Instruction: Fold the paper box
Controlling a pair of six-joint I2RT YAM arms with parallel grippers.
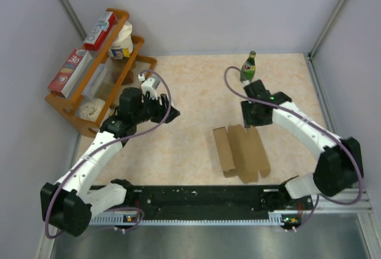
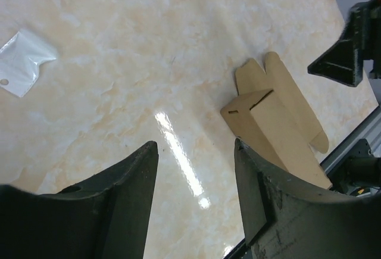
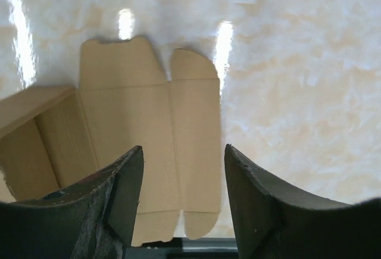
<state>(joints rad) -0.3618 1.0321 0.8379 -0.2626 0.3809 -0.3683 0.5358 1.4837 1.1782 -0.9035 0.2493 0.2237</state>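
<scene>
Brown cardboard, thin and light: the paper box (image 1: 241,152) lies mostly flat on the table (image 1: 190,86), right of centre toward the near edge, with its left part already folded up into a long box shape. It looks stiff across its panels, willing to bend at the creases and likely to skid on the glossy top, so I judge the best hold is a flap edge or the raised part, pinched close to a fold. Both pincers stand open and empty — the right gripper (image 3: 183,152) hovers over the box's far end, the left gripper (image 2: 193,152) well apart to its left.
</scene>
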